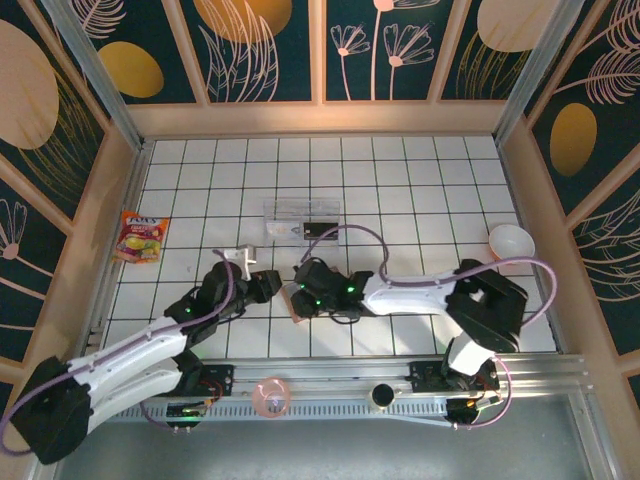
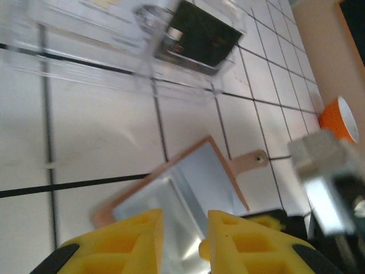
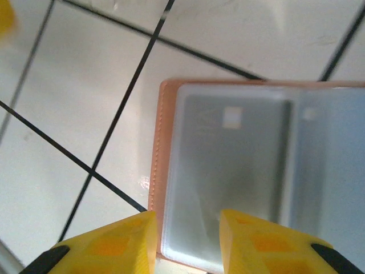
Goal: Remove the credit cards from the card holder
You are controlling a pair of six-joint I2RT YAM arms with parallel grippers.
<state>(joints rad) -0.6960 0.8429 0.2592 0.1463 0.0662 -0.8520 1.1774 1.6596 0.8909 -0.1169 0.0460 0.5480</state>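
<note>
The card holder (image 2: 197, 177) lies open on the white tiled table (image 1: 420, 190), with flower walls (image 1: 265, 50) all around. The left gripper (image 2: 183, 221) and right gripper (image 3: 187, 221) are over it, fingers a little apart. A black card (image 2: 202, 34) sits past it.

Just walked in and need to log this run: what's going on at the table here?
Both arms are working on the open card holder, which lies flat on the tiled table. The right gripper straddles one edge of it with its fingers apart. The left gripper hovers over the grey-blue inner panel, also with its fingers apart. One black card already lies in the clear tray beyond. Neither gripper visibly holds a card.
</note>
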